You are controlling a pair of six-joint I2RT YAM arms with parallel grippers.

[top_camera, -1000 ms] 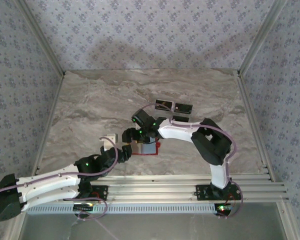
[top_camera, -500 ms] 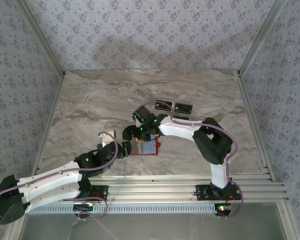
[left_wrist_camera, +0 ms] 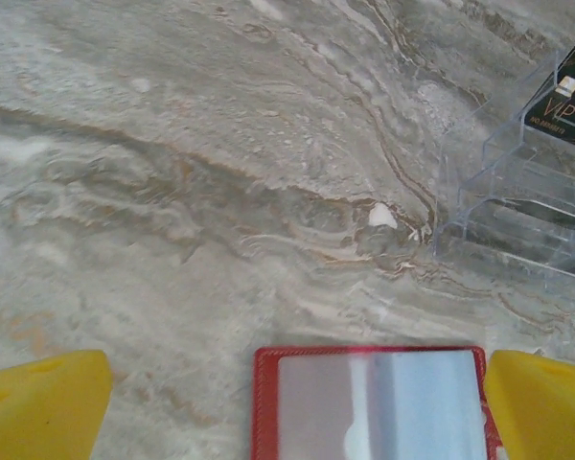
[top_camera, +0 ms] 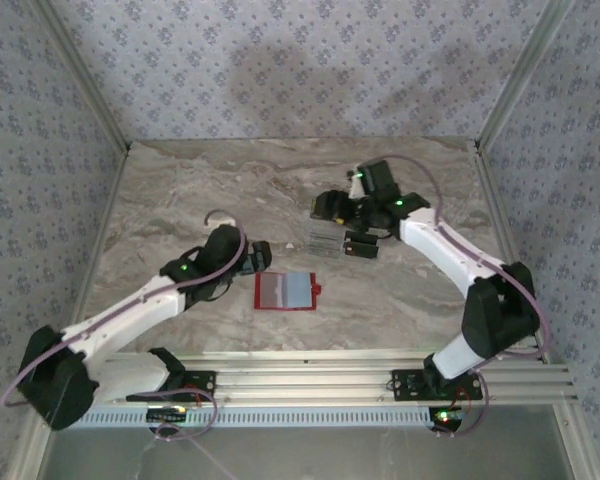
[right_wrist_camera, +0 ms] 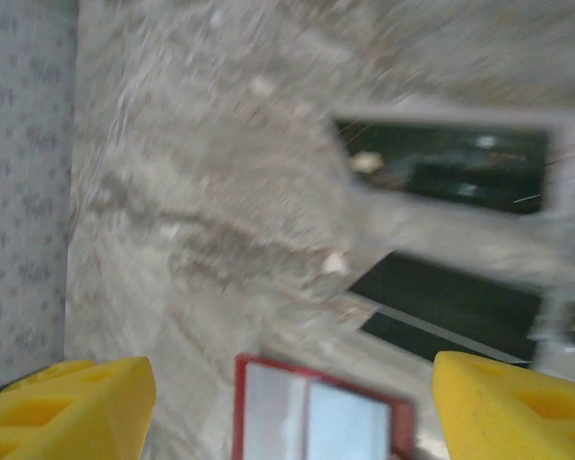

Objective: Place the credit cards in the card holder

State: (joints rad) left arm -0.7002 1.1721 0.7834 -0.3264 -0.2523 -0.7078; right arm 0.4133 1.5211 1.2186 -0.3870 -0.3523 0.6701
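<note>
**Inspector:** Position of the card holder (top_camera: 285, 291)?

**Assistant:** Found lying open and flat on the marble table (top_camera: 180, 190), near the middle and a little toward the near edge. Red rim all round, with grey and pale blue faces inside. Card or lining: cannot tell.

**Inspector:** State of the left gripper (top_camera: 260, 258)?

**Assistant:** Located just beside the holder's far left corner. In the left wrist view, yellow fingers (left_wrist_camera: 40, 402) spread wide, one to either side of the holder. Nothing clamped. Contact between the right-hand finger and the red rim: cannot tell.

**Inspector:** And the right gripper (top_camera: 332, 207)?

**Assistant:** Located farther back and to the right, above the clear stand (top_camera: 325, 238), well apart from the holder. Right wrist view blurred, yet the yellow fingers plainly apart, with nothing gripped between them.

**Inspector:** Any credit cards outside the holder?

**Assistant:** At least three black cards (right_wrist_camera: 450, 165) noted at the clear stand, to the far right of the holder. One, marked VIP, propped in an upper tier of the stand, as seen from the left wrist. Exact seat of the others: cannot tell through the blur. From above, a dark rectangle lying just right of the stand's near corner.
</note>
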